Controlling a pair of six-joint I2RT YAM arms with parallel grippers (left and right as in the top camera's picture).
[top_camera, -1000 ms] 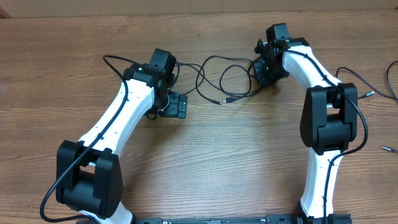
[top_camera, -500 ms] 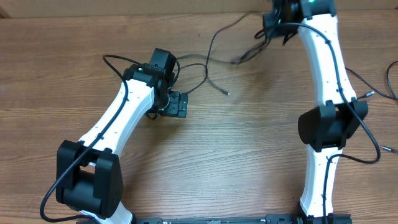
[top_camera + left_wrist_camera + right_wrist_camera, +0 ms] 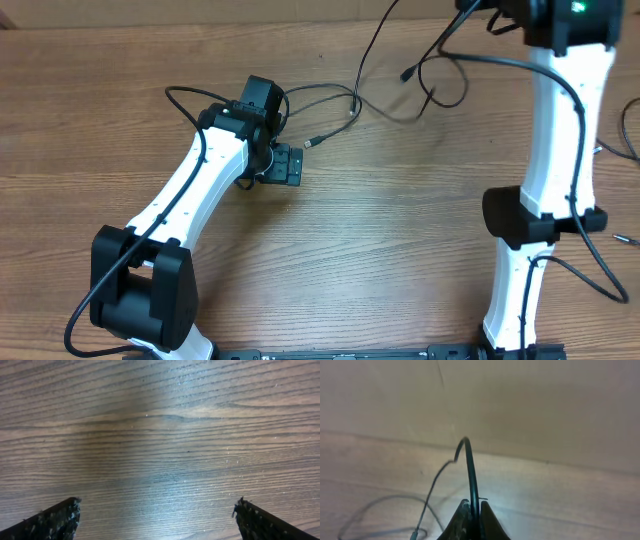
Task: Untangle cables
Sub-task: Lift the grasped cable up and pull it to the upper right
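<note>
Left arm shells (image 3: 190, 195): were white, smooth and rounded, narrowing toward the wrist
Left arm joints (image 3: 140, 285): were bulky matte black housings
Left wrist block (image 3: 262, 98): was black and boxy
Left end effector (image 3: 286, 166): was black, flat and squarish
Left fingers (image 3: 55, 521): were black wedges with a rough, pale-speckled surface
Right arm shells (image 3: 562, 120): were white, long and smooth
Right arm joints (image 3: 530, 215): were rounded black housings
Status light (image 3: 578, 8): glowed small and green on the black top housing
Right fingers (image 3: 461, 521): were dark, narrow and tapered
Arm wiring (image 3: 178, 95): was thick black cable looping beside the shells
Base rail (image 3: 350, 352): was black
</note>
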